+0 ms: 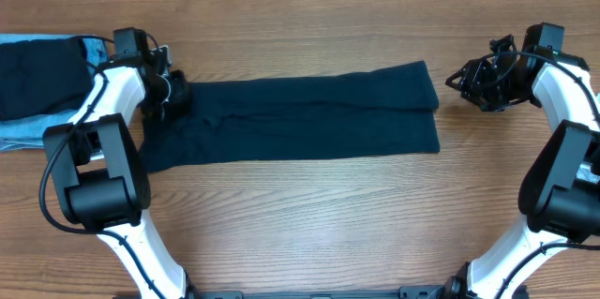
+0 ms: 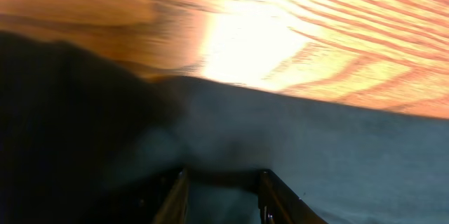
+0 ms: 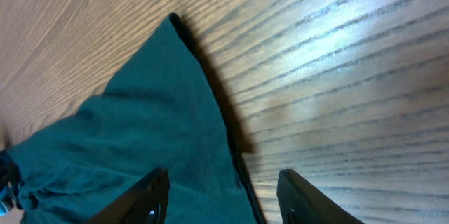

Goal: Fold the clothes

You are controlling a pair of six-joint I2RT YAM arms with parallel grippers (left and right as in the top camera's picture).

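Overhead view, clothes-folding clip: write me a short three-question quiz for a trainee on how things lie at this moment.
1. True or false: the right gripper is shut on the navy garment.
2. Where does the stack of other clothes lie? A. at the table's far left edge; B. at its right edge; C. on top of the navy garment.
3. Fill in: the left gripper sits at the garment's ____ end.

Key: 1. False; it is open, just off the garment's right end. 2. A. 3. left.

Left wrist view blurred, stacked clothes point(image 1: 37, 83) cut by left edge, left end effector point(image 1: 175, 95) grip unclear
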